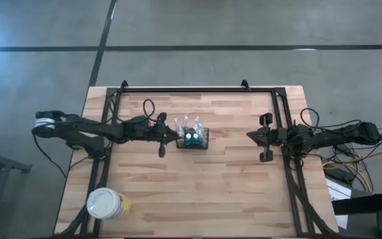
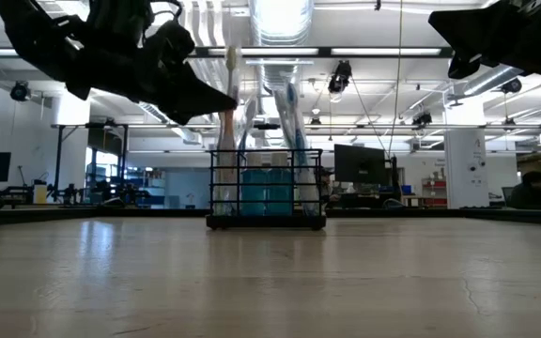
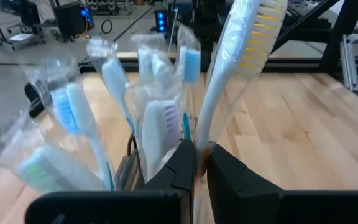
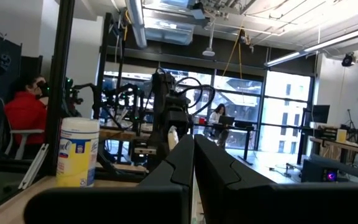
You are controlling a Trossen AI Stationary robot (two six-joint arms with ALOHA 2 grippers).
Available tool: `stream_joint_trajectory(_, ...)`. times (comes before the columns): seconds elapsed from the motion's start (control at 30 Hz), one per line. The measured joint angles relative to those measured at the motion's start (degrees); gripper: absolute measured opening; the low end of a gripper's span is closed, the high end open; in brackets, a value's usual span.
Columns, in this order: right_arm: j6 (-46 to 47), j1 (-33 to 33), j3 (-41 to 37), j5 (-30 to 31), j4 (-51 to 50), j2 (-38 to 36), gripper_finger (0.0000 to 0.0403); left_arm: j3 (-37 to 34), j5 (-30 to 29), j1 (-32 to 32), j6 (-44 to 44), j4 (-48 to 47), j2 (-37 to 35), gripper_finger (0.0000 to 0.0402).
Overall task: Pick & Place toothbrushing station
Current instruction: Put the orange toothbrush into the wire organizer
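Note:
The toothbrushing station, a black wire-mesh caddy (image 1: 193, 138), stands mid-table on its base (image 2: 266, 223). Several plastic-wrapped toothbrushes (image 3: 157, 124) stick up out of it. My left gripper (image 1: 167, 137) is at the caddy's left side, shut on a white toothbrush with yellow bristles (image 3: 261, 37) in a clear wrapper. That brush stands upright, head up (image 2: 232, 62). My right gripper (image 1: 264, 137) waits shut at the table's right, holding nothing. My left gripper pinches the toothbrush's white handle (image 3: 201, 149), well below the head, between its two fingers. The fingers come nearly level from the table's left and lie across the handle. The brush stands upright, and its lower part (image 2: 225, 160) runs down at the caddy's left end; whether it rests there I cannot tell.
A round yellow and white wipes canister with a white lid (image 1: 106, 204) stands near the table's near left corner. A black frame rail (image 1: 197, 89) runs along the far edge and down both sides. Bare wood lies between the caddy and my right gripper.

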Motion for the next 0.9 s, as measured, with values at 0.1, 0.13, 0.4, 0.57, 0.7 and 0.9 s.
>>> stream_joint_trajectory(0.1,0.00,0.00,0.00,-0.01,0.00,0.01,0.0008,0.00,-0.08,0.02,-0.04,0.27,1.65,0.0022)
stream_joint_trajectory(0.13,0.00,0.00,0.00,-0.01,0.00,0.01,0.0008,0.00,-0.12,0.04,-0.13,0.67,2.24,0.0022)
stream_joint_trajectory(0.4,0.00,0.00,0.00,-0.02,0.00,0.02,0.0008,-1.03,-0.20,0.15,-1.16,4.50,6.32,0.0022)
stream_joint_trajectory(0.57,0.00,0.00,0.00,-0.04,0.00,0.02,0.0008,-1.03,-0.23,0.15,-1.18,4.94,8.40,0.0022)
stream_joint_trajectory(0.7,0.01,0.00,0.00,-0.04,0.00,0.02,0.0008,-1.03,-0.31,0.18,-1.23,5.51,9.64,0.0022)
stream_joint_trajectory(0.9,0.00,0.00,0.00,-0.04,-0.02,0.02,0.0008,-0.98,-0.44,0.62,-1.74,6.25,10.79,0.0022)
